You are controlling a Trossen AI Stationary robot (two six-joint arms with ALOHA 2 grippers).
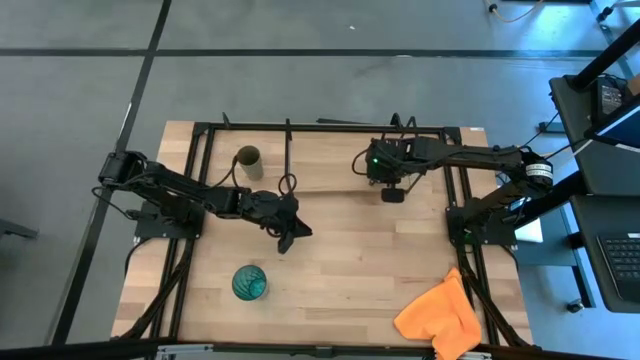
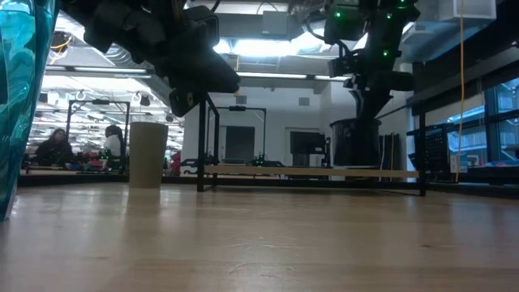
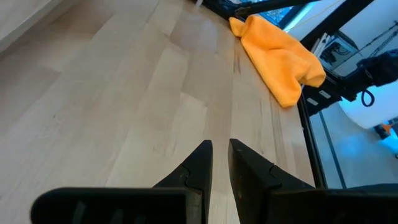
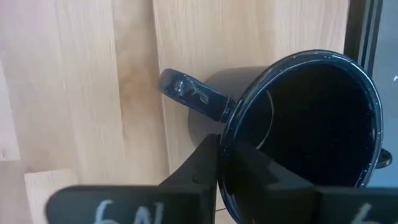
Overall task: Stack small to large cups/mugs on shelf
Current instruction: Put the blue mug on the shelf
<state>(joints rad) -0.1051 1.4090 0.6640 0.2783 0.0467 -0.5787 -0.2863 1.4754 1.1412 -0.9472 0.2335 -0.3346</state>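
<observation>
On the shelf (image 1: 330, 175), the right gripper (image 4: 227, 163) pinches the empty navy mug's (image 4: 311, 124) rim; left gripper (image 3: 221, 163) nearly closed, empty.

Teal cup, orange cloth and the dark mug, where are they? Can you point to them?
teal cup (image 1: 249, 283): high view, on its open top.
orange cloth (image 1: 440, 315): high view, on the middle of its folds.
dark mug (image 4: 311, 118): right wrist view, on its dark inside.
</observation>
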